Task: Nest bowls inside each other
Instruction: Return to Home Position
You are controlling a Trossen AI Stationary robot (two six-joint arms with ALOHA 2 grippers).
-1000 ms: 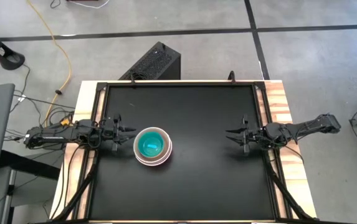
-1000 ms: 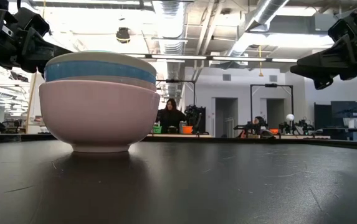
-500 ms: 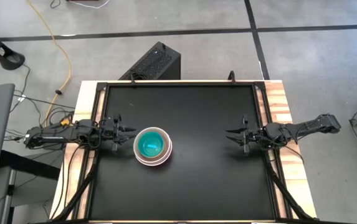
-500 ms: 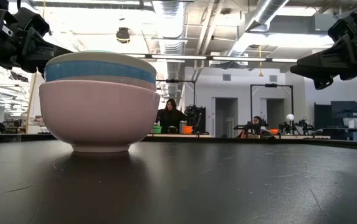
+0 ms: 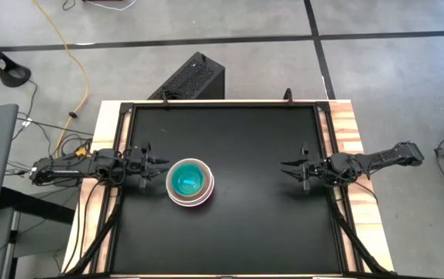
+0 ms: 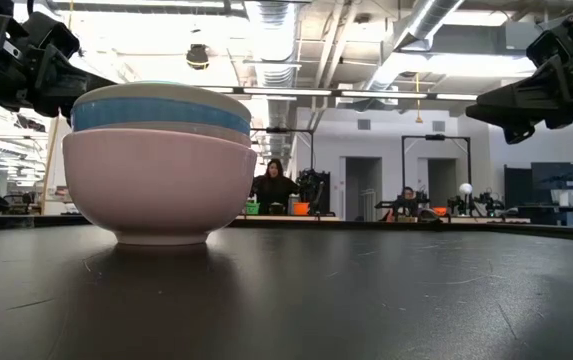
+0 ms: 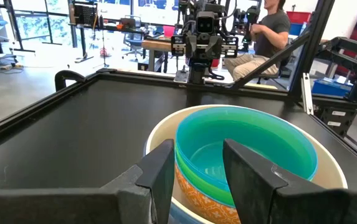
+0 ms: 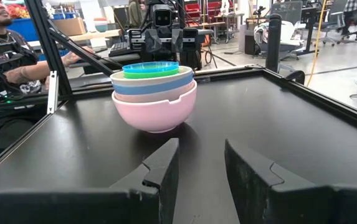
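Observation:
The bowls stand nested in one stack (image 5: 189, 181) on the black table, left of its middle. A pink bowl (image 8: 156, 111) is outermost and rests on its base. Blue and cream bowls sit in it, then green, with a teal one (image 7: 247, 146) innermost. My left gripper (image 5: 158, 163) hangs level and open at the table's left edge, just short of the stack's rim (image 7: 166, 127) and pointing at it. My right gripper (image 5: 287, 167) hangs level and open near the right edge, with bare table between it and the stack (image 8: 154, 93).
The table top (image 5: 245, 225) has a raised black frame round it. A black box (image 5: 191, 77) sits on the floor beyond the far edge, and cables (image 5: 67, 116) run at the left. People (image 6: 274, 185) are in the room behind.

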